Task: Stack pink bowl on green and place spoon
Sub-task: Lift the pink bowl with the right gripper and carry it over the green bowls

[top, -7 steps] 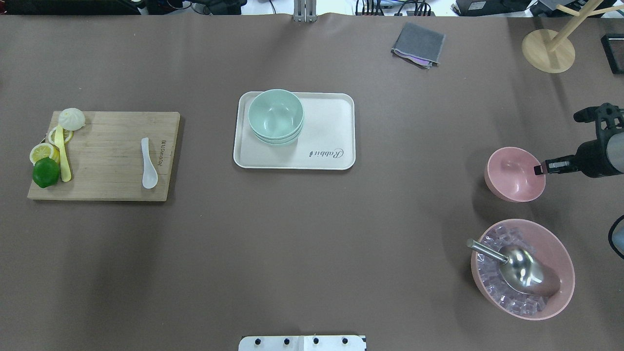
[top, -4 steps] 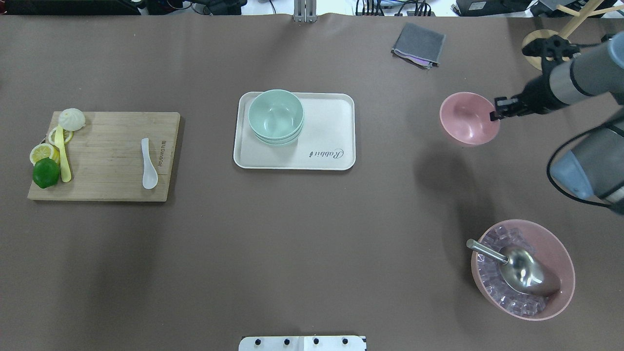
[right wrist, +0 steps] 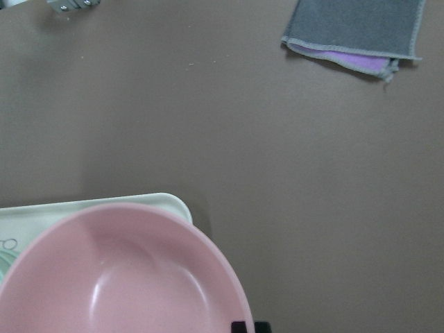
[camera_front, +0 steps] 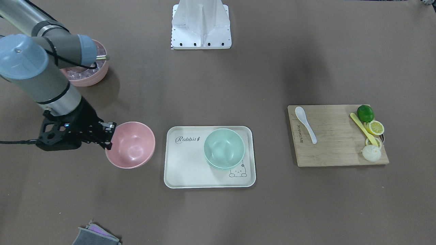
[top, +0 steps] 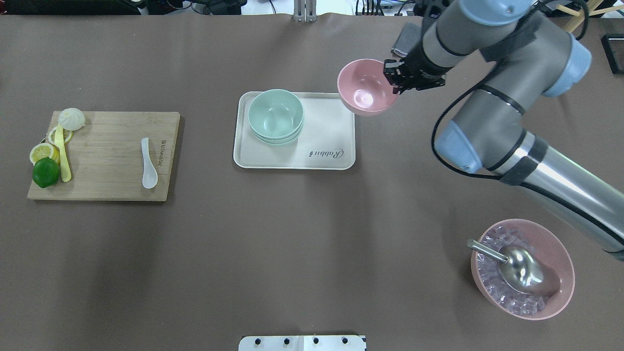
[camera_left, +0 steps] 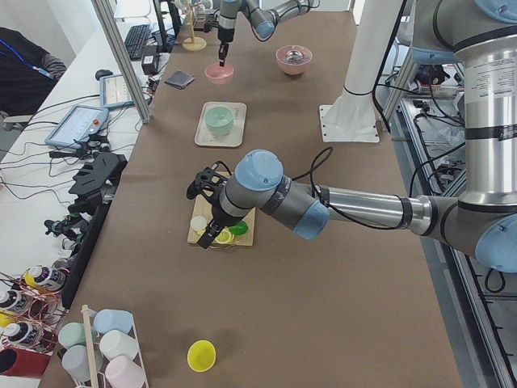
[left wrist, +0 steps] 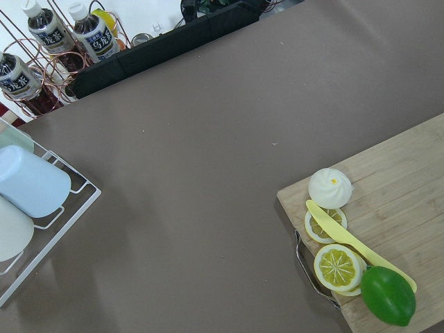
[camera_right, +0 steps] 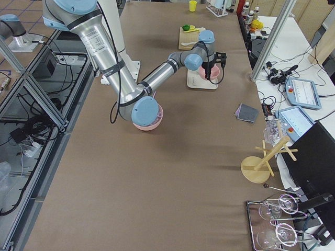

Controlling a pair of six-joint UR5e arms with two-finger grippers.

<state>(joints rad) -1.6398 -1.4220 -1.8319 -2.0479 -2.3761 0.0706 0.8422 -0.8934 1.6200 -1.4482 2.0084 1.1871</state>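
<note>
Jaws of my right gripper [top: 394, 79] clamped on pink bowl [top: 364, 90] rim, just beside tray [top: 326, 127] corner, toward counter [top: 292, 243] far edge. Green bowls [top: 275, 114] on tray. Spoon [top: 147, 165] near left edge. Left gripper [camera_left: 208, 236]: empty; can't tell whether open.

A wooden cutting board [top: 107, 161] is set at one end of the counter [top: 292, 243]. Along its outer edge a lime [top: 46, 172], lemon slices [top: 41, 152] and a white bun [top: 71, 119] are gathered, with a yellow plastic knife [top: 63, 158] laid across the slices. A white tray [top: 326, 126] printed "Rabbit" is placed mid-counter. Near the opposite end a large pink basin [top: 546, 234] is filled with clear ice cubes [top: 495, 285], and a metal scoop [top: 524, 270] is lodged in them. A folded grey cloth [right wrist: 354, 28] with a purple layer beneath is laid flat on the counter.
</note>
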